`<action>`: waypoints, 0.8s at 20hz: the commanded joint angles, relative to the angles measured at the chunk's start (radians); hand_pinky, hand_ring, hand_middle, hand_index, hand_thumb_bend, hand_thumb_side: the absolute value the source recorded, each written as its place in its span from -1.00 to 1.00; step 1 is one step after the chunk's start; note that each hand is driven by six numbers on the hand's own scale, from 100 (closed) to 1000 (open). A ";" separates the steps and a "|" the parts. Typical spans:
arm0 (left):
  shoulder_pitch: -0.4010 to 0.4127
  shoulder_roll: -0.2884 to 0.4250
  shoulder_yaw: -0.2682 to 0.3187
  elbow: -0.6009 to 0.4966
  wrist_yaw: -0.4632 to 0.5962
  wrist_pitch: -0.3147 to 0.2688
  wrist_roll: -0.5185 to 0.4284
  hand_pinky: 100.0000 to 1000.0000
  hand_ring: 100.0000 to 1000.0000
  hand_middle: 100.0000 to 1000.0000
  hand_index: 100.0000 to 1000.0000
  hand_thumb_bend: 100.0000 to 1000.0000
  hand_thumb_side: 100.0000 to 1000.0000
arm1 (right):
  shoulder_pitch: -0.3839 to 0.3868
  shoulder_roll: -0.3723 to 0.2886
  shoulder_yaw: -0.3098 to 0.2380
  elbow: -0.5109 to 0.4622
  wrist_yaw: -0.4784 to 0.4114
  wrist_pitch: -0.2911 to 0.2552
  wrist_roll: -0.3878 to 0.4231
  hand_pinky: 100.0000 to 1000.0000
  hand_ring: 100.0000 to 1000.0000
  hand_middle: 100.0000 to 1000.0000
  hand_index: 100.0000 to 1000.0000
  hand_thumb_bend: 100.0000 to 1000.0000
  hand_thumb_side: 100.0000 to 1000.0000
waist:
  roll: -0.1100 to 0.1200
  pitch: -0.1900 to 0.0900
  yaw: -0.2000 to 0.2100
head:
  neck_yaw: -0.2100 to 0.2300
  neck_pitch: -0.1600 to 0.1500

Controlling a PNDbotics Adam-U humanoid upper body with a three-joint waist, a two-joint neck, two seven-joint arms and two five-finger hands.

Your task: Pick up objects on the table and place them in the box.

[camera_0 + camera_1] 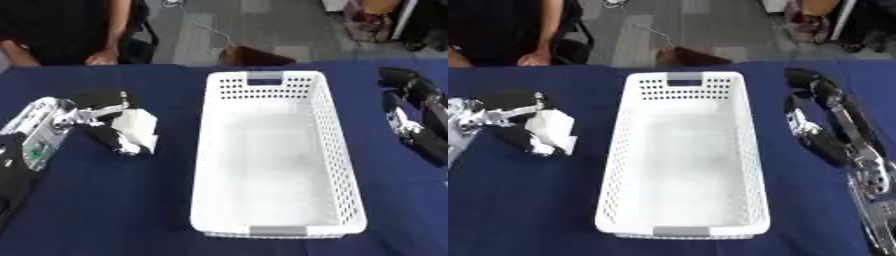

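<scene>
The crumpled white paper-like object sits at the left of the frame, left of the white perforated plastic basket, with the robot's left hand curled around it, fingers and thumb pinching its sides. A good next move would likely lift it above the basket's rim before carrying it rightward and releasing over the empty interior. The right hand rests at the right edge, fingers relaxed and holding nothing. A dark blue cloth covers the table; grey floor lies beyond.

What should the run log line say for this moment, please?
left hand: shut on white object, left of basket | right hand: open, idle, right of basket | basket: empty
</scene>
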 commanded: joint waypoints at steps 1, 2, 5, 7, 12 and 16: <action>-0.006 0.014 -0.004 -0.001 -0.016 0.003 -0.001 -1.00 -1.00 -0.90 -0.57 -1.00 0.22 | -0.018 -0.016 -0.006 -0.013 -0.006 -0.002 0.002 0.60 0.68 0.76 0.77 -1.00 0.31 | -0.002 -0.014 0.002 | 0.003 -0.009; -0.006 0.015 -0.004 -0.001 -0.018 0.003 -0.004 -1.00 -1.00 -0.90 -0.58 -1.00 0.22 | -0.018 -0.016 -0.006 -0.013 -0.006 -0.002 0.002 0.60 0.68 0.76 0.77 -1.00 0.31 | -0.002 -0.014 0.002 | 0.003 -0.009; -0.005 0.016 -0.005 0.000 -0.020 0.004 -0.016 -1.00 -1.00 -0.90 -0.58 -1.00 0.22 | -0.017 -0.016 -0.007 -0.013 -0.005 -0.002 0.001 0.60 0.68 0.76 0.77 -1.00 0.31 | -0.001 -0.015 0.003 | 0.002 -0.009; -0.005 0.017 -0.007 0.000 -0.017 0.003 -0.030 -1.00 -1.00 -0.90 -0.58 -1.00 0.22 | -0.017 -0.016 -0.007 -0.012 -0.005 -0.002 0.001 0.60 0.68 0.76 0.77 -1.00 0.32 | -0.001 -0.016 0.002 | 0.002 -0.009; -0.007 0.048 -0.024 -0.008 0.043 -0.011 -0.079 -1.00 -1.00 -0.90 -0.58 -1.00 0.22 | -0.012 -0.019 -0.006 -0.011 -0.004 -0.001 0.002 0.60 0.68 0.76 0.77 -1.00 0.32 | 0.010 -0.023 -0.005 | 0.000 -0.006; -0.027 0.140 -0.072 -0.038 0.193 -0.033 -0.167 -1.00 -1.00 -0.89 -0.58 -1.00 0.23 | 0.003 -0.032 -0.004 -0.007 0.001 -0.001 0.004 0.60 0.68 0.76 0.77 -1.00 0.32 | 0.037 -0.041 0.005 | -0.006 0.001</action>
